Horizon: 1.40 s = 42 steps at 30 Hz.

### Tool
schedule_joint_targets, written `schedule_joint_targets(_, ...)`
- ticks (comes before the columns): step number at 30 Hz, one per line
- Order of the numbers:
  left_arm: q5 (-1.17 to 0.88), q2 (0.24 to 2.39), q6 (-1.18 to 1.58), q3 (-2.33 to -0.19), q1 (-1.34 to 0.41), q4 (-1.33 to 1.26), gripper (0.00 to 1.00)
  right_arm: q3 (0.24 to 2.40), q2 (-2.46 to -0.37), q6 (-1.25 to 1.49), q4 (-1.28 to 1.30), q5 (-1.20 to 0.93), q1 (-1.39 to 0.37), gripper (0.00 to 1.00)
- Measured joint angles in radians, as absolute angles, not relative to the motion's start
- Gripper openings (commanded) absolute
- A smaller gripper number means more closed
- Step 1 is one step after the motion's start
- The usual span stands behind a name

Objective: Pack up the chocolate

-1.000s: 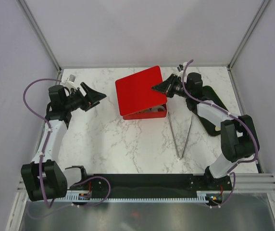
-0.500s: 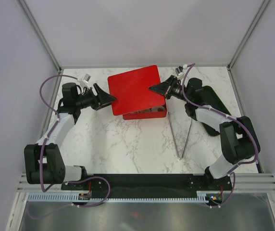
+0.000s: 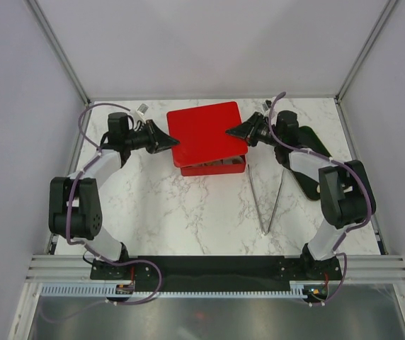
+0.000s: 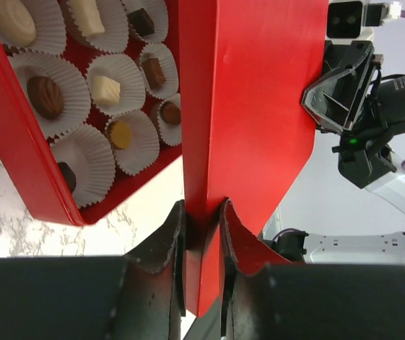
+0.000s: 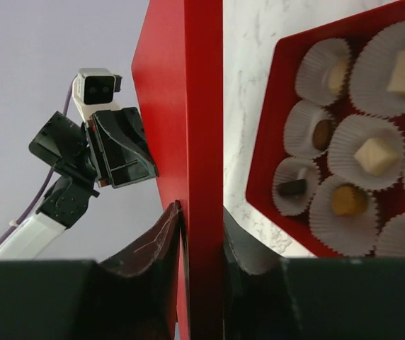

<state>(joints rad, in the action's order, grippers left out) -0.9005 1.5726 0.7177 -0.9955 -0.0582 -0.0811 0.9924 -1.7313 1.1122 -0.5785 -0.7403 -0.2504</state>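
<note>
Closing the box appears to be the step in hand, since the chocolate (image 4: 45,97) is already seated in the white paper cups (image 4: 82,152) of the red box (image 3: 213,168), which is set on the marble table (image 3: 188,212) at 12 o'clock of its middle. In the left wrist view 9 cups can be counted, and 1 piece is seen in each: dark brown, tan or cream-white.

The red lid (image 3: 206,133) is held above the box, between the 2 arms. Its 9 o'clock edge is pinched by the left gripper (image 4: 201,227), and its 3 o'clock edge by the right gripper (image 5: 201,234); in each wrist view the fingers are seen pressed against both faces of the lid rim. 2 opposite holds are presumably used so that the wide, thin lid can be carried level and not swing from 1 edge. In the top view the lid is seen shifted toward 12 o'clock of the box, whose 6 o'clock wall and a strip of cups are left uncovered; whether the lid touches the box at the far side cannot be told.

2 thin metal rods (image 3: 254,193) lie at 4 o'clock of the box, untouched.

The next move is judged to call for the lid to be squared over the box before it is lowered, as a skewed rim could catch the wall or crush a cup.
</note>
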Motion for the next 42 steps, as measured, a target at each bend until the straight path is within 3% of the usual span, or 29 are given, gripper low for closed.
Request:
schedule_joint_targets(3,-0.9,1.655,0.72,-1.045,-0.074,-0.084,0.04,1.034,-1.758,1.041,-0.489,-0.725,-0.232,0.34)
schedule_joint_targets(6,-0.899,1.721,0.721,-1.093,-0.08,-0.081,0.04,1.083,-1.79,0.971,-0.41,-0.699,-0.226,0.47)
schedule_joint_targets(9,-0.905,1.773,0.719,-1.148,-0.083,-0.077,0.04,1.098,-1.816,0.909,-0.372,-0.669,-0.224,0.5)
schedule_joint_targets(20,-0.915,1.877,0.708,-1.216,-0.097,-0.052,0.03,1.101,-1.853,0.841,-0.343,-0.655,-0.194,0.45)
schedule_joint_targets(42,-0.896,1.925,0.652,-1.281,-0.102,0.058,0.02,1.121,-1.909,0.787,-0.317,-0.677,-0.18,0.5)
